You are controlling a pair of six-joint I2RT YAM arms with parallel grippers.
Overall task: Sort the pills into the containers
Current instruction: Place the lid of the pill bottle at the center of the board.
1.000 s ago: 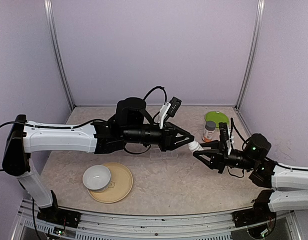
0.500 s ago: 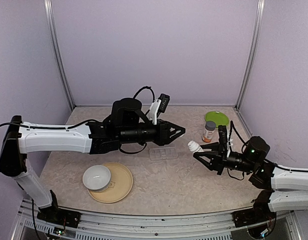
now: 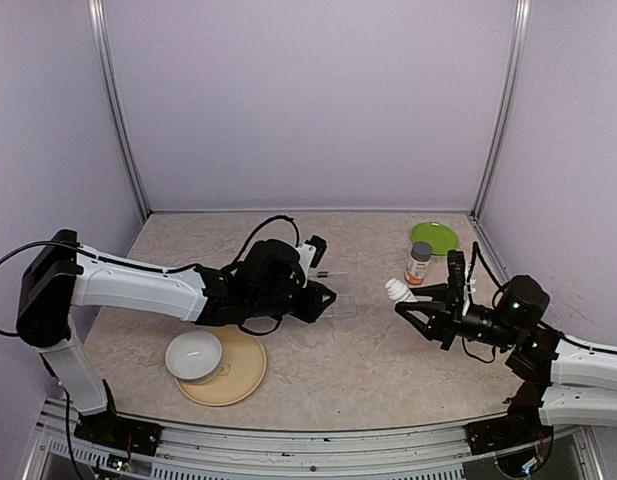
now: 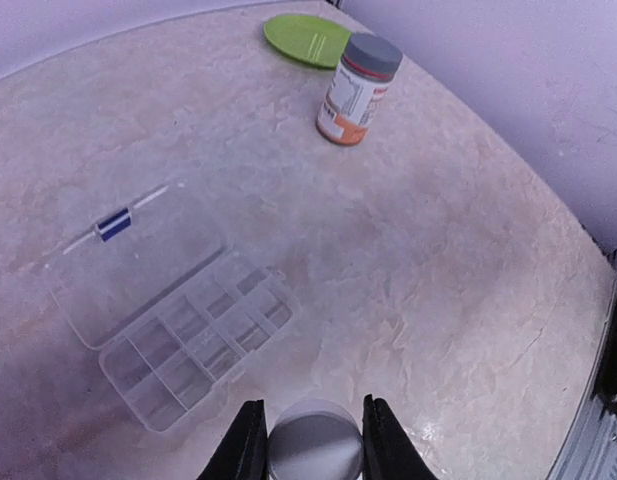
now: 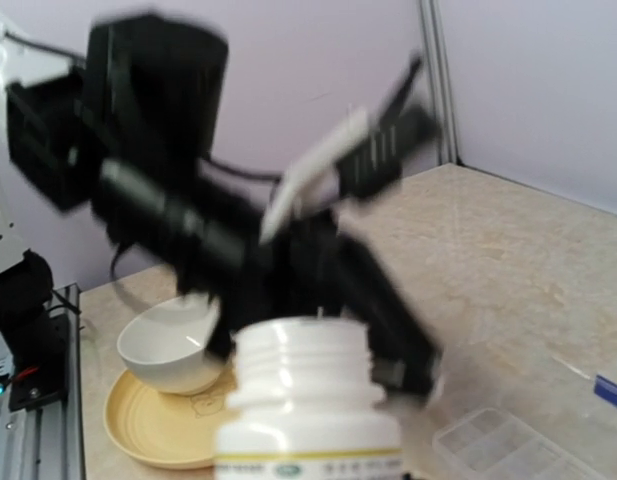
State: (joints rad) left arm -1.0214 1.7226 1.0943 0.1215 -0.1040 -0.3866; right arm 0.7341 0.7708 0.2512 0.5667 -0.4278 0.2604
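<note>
Left wrist, pill box (image 4: 188, 335) well inside table (image 4: 438, 280) edge

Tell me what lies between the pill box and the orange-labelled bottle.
Only bare tabletop lies between pill box and orange-labelled bottle, shown in the left wrist view.

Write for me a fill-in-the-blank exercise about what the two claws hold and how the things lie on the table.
1. The right claw holds an uncapped white ___.
2. The left claw grips a round grey ___.
3. The bowl sits on a tan ___.
4. The clear box lies with its lid ___.
Missing words: bottle, cap, plate, open.
</note>
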